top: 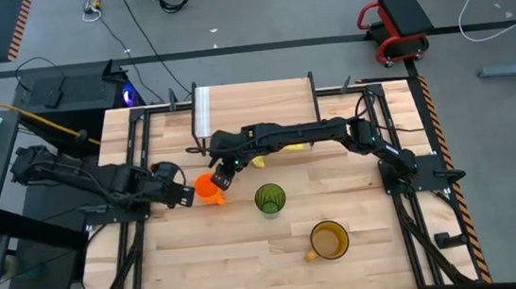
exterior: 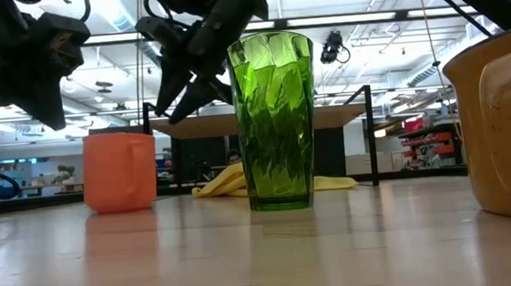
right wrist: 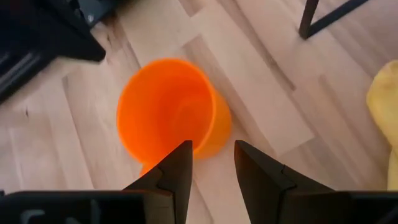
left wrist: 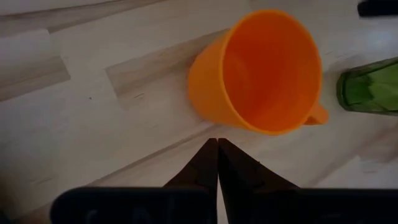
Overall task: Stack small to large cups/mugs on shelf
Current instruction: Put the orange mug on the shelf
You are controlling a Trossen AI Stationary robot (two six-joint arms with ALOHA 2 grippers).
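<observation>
Small orange plastic mug (top: 208, 190) upright on tabletop, left of centre, just in front of low wooden-plank shelf w/ black legs (top: 255, 110). Right gripper (top: 222, 179) poised above mug's far-right rim, fingers parted, not touching. Left gripper (top: 185, 195) just left of mug, fingers pressed together, holding nothing. Tall dark green ribbed tumbler (top: 270, 199) near centre; translucent amber mug w/ handle (top: 328, 240) nearer, to right.
</observation>
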